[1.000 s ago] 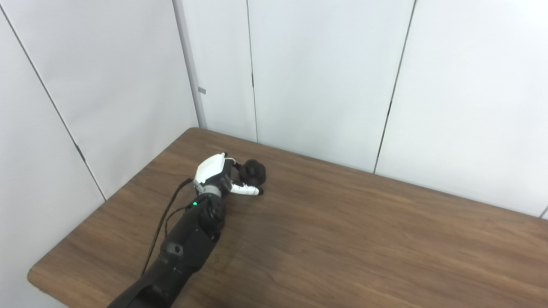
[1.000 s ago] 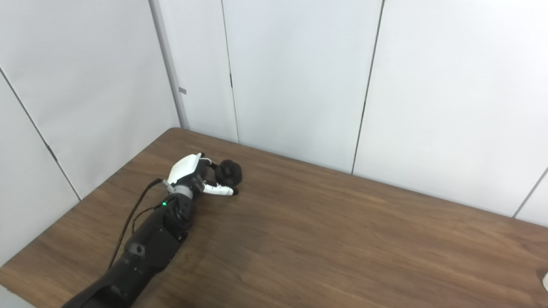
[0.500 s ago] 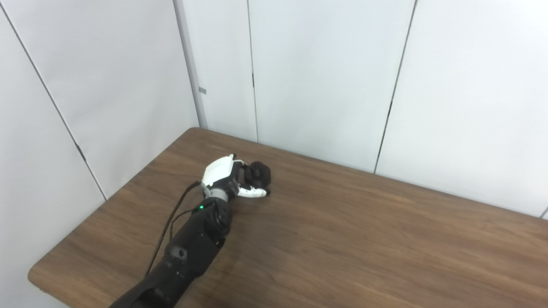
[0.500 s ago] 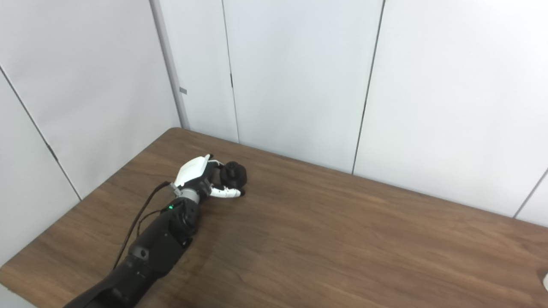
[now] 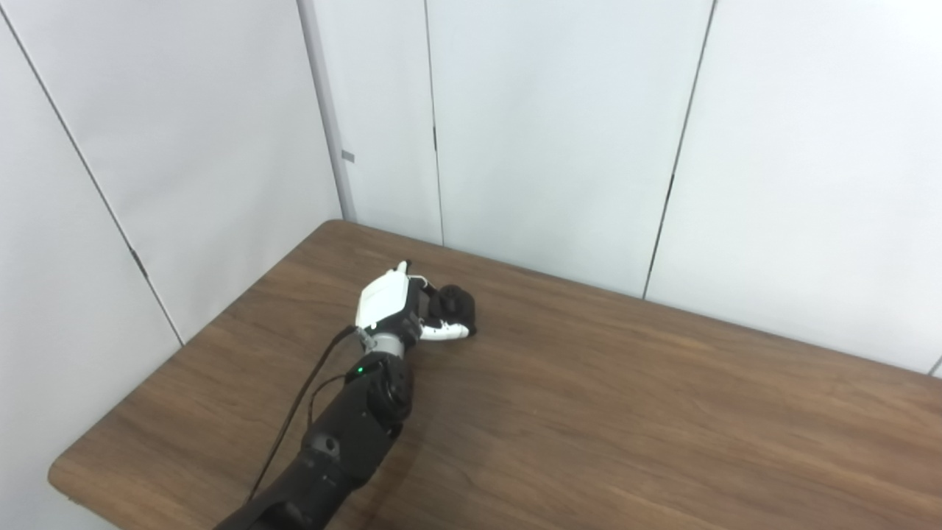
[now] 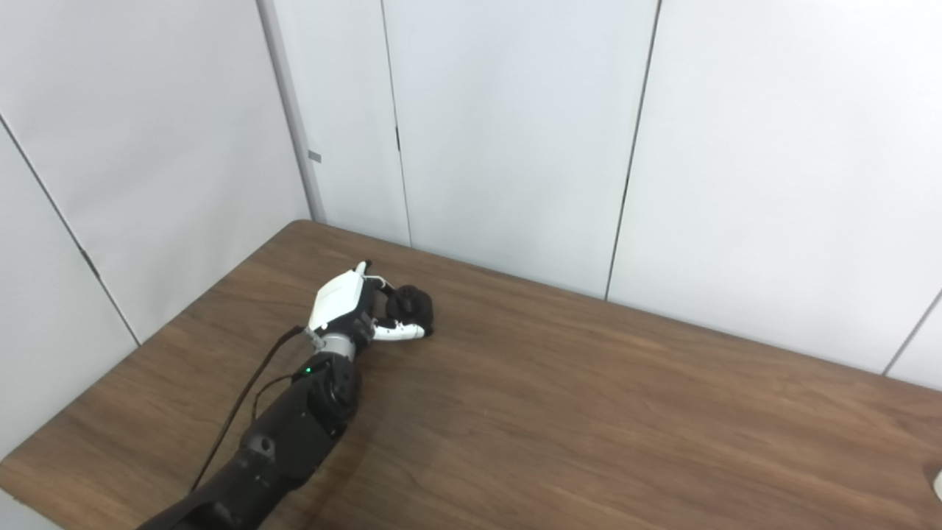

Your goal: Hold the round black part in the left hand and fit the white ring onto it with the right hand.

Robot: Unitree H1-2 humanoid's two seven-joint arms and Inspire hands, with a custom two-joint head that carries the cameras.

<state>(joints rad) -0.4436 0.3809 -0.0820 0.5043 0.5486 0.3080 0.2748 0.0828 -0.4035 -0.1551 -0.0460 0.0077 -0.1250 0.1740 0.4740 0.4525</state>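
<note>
The round black part was found left of centre in the frame, low over the dark brown wooden table, near its far left corner. It was wrapped by the left hand, white-shelled on its back, fingers curled around the part from the left side and the white thumb laid across beneath it. Whether the part was lifted clear of the tabletop or resting on it could not be told from either eye view. The black forearm was seen rising from the bottom edge at lower left, a green light lit near the wrist and a black cable looped along its left side. At the far right edge of the right eye view a sliver of something white was caught on the table, too cut off to be identified. The right hand was not seen anywhere. Pale grey wall panels filled the upper half of the frame.
</note>
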